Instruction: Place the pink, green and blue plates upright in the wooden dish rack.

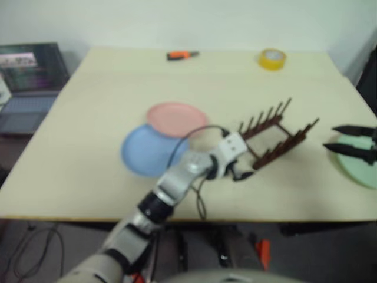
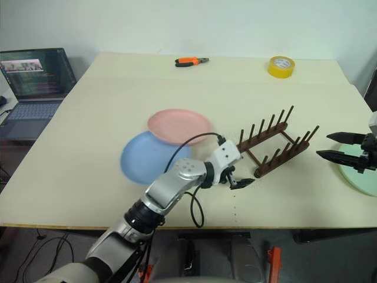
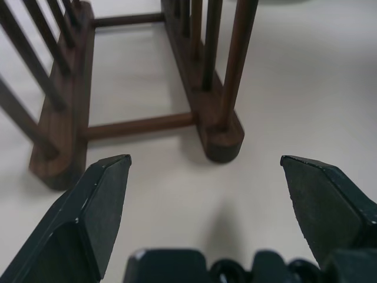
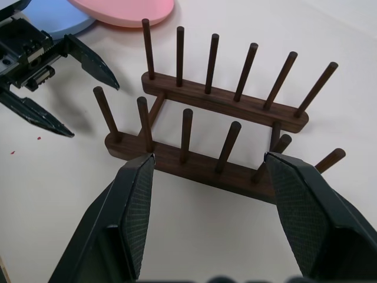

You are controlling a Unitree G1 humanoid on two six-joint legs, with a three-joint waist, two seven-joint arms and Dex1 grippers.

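Note:
The pink plate [image 2: 178, 125] lies flat near the table's middle, overlapping the blue plate [image 2: 150, 156] in front of it. The green plate [image 2: 362, 171] lies flat at the table's right edge. The wooden dish rack [image 2: 274, 141] stands between them with nothing in its pegs. My left gripper [image 2: 242, 180] is open just off the rack's near left end, low over the table, pointing at the rack [image 3: 218, 118]. My right gripper [image 2: 323, 145] is open and empty to the right of the rack [image 4: 224, 100], above the green plate's left part.
A yellow tape roll [image 2: 281, 66] and orange-handled pliers [image 2: 191, 61] lie at the table's far edge. An open laptop [image 2: 38, 79] stands beyond the table's left side. The table's front edge [image 2: 235, 227] runs close below my left arm.

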